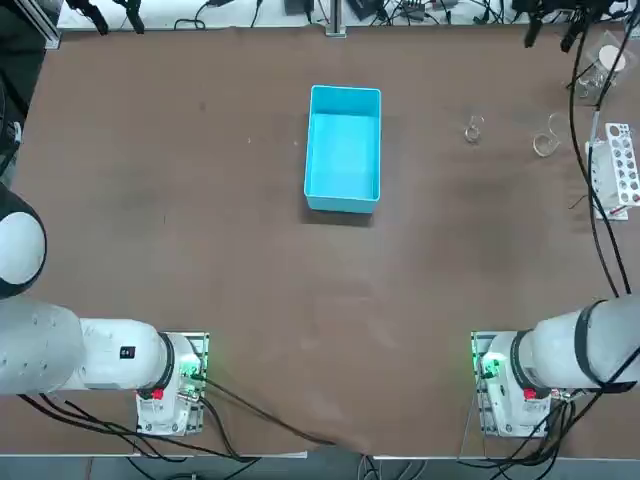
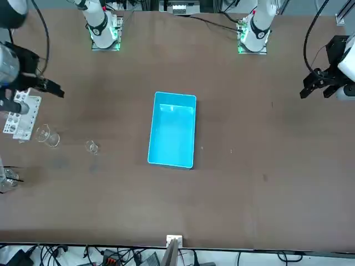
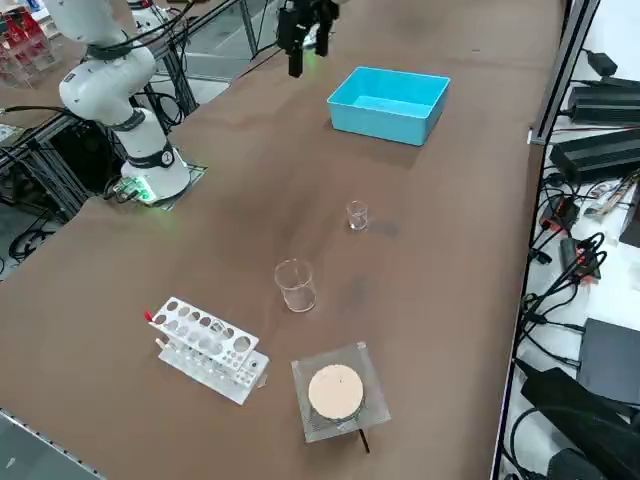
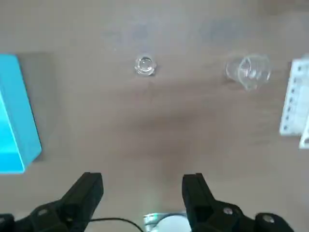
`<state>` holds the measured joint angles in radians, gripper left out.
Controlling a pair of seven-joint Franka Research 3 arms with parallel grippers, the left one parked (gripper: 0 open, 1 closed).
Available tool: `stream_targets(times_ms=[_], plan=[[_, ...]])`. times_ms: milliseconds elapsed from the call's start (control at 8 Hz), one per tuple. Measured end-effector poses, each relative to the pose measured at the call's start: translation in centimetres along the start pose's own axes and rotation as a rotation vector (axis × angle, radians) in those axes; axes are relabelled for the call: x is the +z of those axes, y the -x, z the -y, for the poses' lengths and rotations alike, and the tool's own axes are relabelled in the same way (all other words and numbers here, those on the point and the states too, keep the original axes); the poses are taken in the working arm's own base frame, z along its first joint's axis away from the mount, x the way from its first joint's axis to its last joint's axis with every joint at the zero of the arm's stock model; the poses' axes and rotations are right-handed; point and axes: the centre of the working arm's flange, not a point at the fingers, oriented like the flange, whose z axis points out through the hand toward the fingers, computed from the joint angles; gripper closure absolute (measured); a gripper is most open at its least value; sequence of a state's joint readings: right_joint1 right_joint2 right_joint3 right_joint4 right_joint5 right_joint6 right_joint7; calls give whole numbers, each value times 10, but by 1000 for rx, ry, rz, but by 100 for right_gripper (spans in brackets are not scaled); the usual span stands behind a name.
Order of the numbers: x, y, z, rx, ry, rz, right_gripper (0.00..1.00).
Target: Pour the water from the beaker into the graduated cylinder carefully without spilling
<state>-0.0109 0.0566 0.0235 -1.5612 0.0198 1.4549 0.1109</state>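
– Nearest the wrist camera, what do you have?

– I have the right hand (image 4: 142,181) above the table (image 4: 159,130), fingers spread apart with nothing between them.

– And past the fingers?

– Bare brown tabletop first, then the little glass cup (image 4: 144,65), standing upright on its own. The bigger glass (image 4: 248,71) stands upright too, near it but not touching. I can't make out water in either.

– Anything beside them?

– A white holed rack (image 4: 294,99) sits just beyond the bigger glass. On the cup's other side, well apart, I see the blue box (image 4: 17,116), open-topped, around the table's middle.
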Motion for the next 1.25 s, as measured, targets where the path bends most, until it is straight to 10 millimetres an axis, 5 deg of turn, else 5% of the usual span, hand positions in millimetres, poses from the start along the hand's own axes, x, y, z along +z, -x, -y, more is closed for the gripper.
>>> stream_targets(times_ms=[375, 1250], plan=[[-32, 28, 1, -64, -10, -157, 0], [-19, 24, -3, -73, -10, -152, 0]])
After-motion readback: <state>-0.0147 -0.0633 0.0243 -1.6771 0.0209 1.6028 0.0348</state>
